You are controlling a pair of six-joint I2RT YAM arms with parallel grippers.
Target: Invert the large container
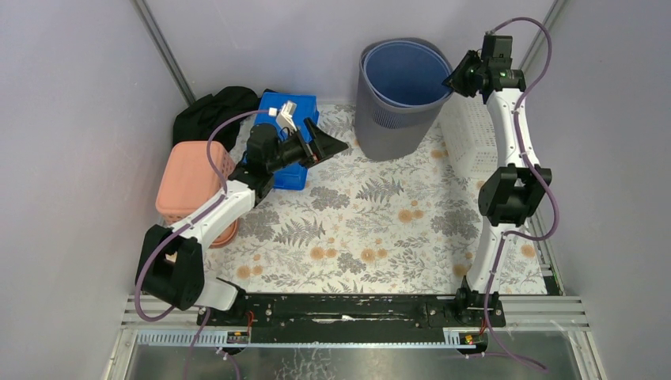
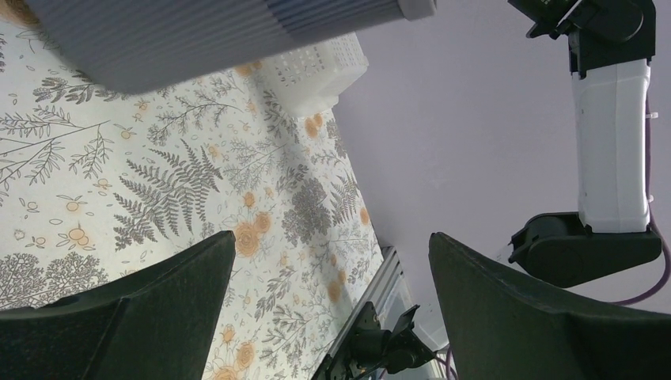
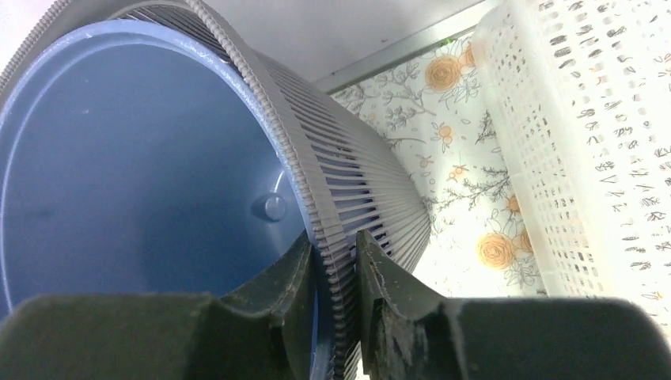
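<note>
The large container (image 1: 399, 103) is a grey slatted bin with a blue inside, standing at the back middle of the table with its mouth up. My right gripper (image 1: 456, 79) is shut on its right rim; in the right wrist view the two fingers (image 3: 372, 269) pinch the ribbed wall (image 3: 336, 206), one inside, one outside. The bin (image 3: 142, 158) looks slightly tilted. My left gripper (image 1: 332, 145) is open and empty, hovering left of the bin's base; the bin's grey wall (image 2: 221, 32) shows at the top of the left wrist view.
A white lattice basket (image 1: 471, 134) stands right of the bin, close to my right arm. A blue crate (image 1: 289, 111), a pink basket (image 1: 190, 178) and a black cloth (image 1: 214, 111) sit at the back left. Walls enclose the table.
</note>
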